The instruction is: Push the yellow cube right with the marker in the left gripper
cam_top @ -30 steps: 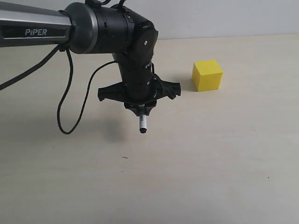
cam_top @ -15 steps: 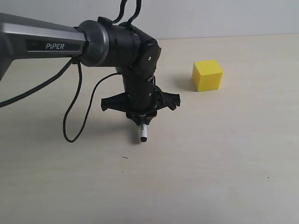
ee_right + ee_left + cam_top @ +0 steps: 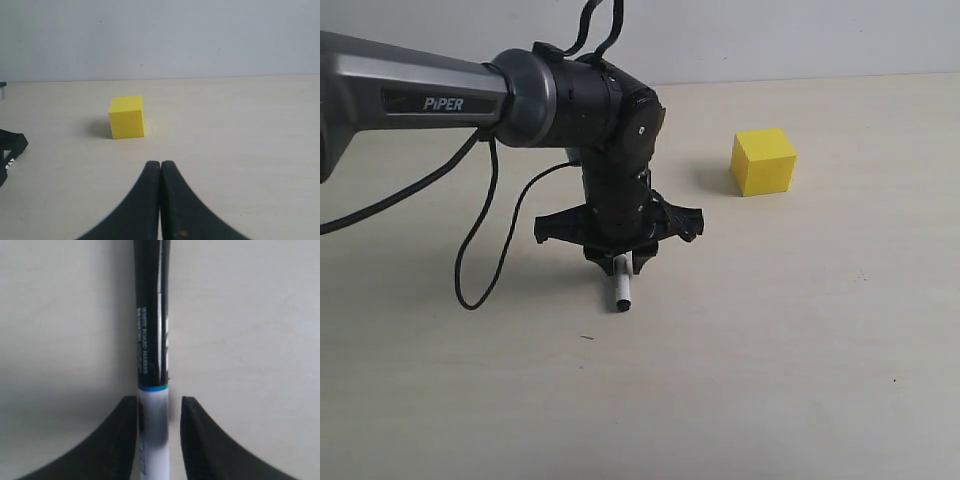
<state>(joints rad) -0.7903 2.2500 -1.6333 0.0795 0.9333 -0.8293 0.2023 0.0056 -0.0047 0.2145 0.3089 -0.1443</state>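
Exterior view shows marker (image 3: 621,290) left of yellow cube (image 3: 764,161).

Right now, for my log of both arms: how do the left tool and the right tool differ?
The left tool has its fingers parted around a marker, not gripping it; the right tool is shut on nothing, fingers touching. The left tool points down at the table; the right tool faces across it toward the yellow cube. Both have black fingers, and neither touches the cube.
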